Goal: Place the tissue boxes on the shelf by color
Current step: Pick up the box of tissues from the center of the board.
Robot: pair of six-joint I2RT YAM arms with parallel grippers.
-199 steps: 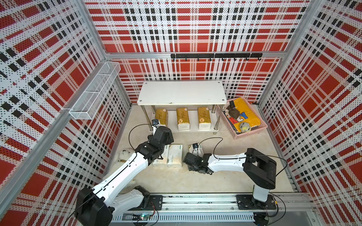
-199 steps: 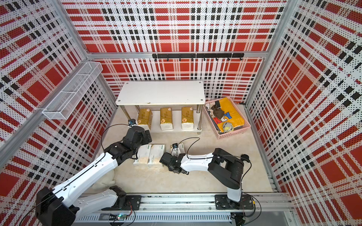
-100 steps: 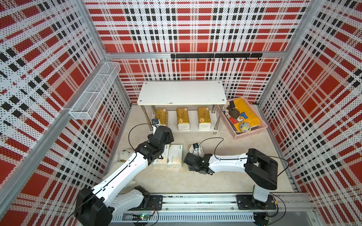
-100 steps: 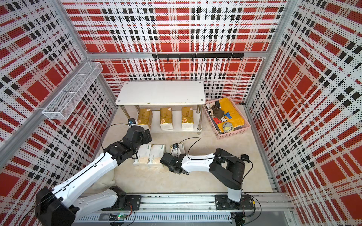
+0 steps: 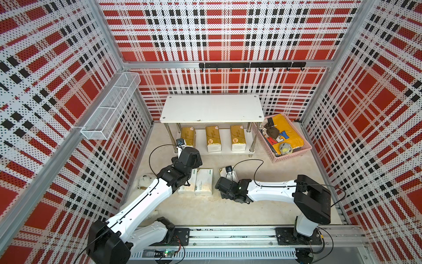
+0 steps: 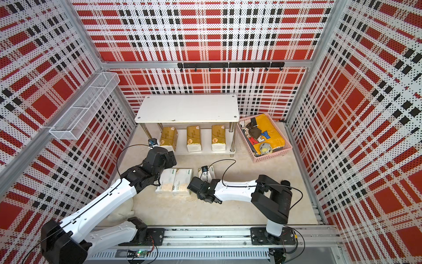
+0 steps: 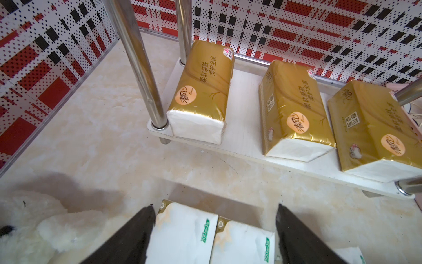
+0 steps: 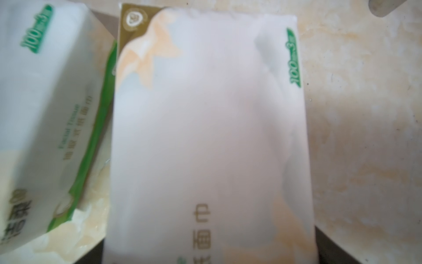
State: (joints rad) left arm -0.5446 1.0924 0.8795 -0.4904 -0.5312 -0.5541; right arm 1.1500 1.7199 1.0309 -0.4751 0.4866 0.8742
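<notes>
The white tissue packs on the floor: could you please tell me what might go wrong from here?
1. The left gripper straddles one white pack and its neighbour; closing may pinch both.
2. The right gripper is at a third white pack close by; the two could collide.
3. Gold packs occupy the lower board; white ones must clear the edge of the top board.

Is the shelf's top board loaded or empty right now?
Empty: top board is bare white in both top views; three gold packs sit on the lower board.
</notes>
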